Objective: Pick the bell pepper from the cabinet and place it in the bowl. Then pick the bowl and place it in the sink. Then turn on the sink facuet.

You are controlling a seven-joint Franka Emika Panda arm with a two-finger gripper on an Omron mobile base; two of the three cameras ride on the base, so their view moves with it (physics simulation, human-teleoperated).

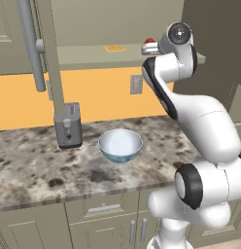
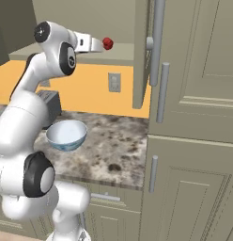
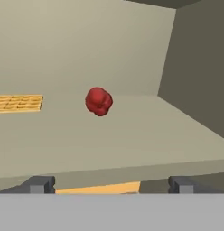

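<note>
Gripper (image 3: 109,185) sits at the front lip of the cabinet shelf, its two dark fingertips (image 3: 39,184) spread wide apart with nothing between them, aimed straight into the opening. Small glossy red lumpy bell pepper (image 3: 99,101) rests on the shelf board further in, well ahead of the fingers, untouched; from the right base camera it shows just past the hand's end (image 2: 108,43), from the left one it peeks out behind the wrist (image 1: 149,41). Flat orange waffle-like grid piece (image 3: 18,102) lies on the same shelf, apart from the pepper. Tall olive-grey wall cabinet (image 3: 86,40) has plain flat back and side panels, its door swung open with a long grey cylindrical bar handle (image 1: 31,46). Below, on the mottled brown-grey stone counter (image 1: 40,165), stands a round deep bowl, white inside and pale blue patterned outside (image 1: 120,145), upright and empty. Small grey boxy toaster (image 1: 68,125) stands near the bowl by the wall. Backsplash is flat orange (image 1: 103,95) with a grey wall outlet (image 1: 136,84). Low olive-grey drawer fronts with short handles (image 1: 103,208) run under the counter; tall panelled cabinet doors (image 2: 198,117) close off the counter's right end.
</note>
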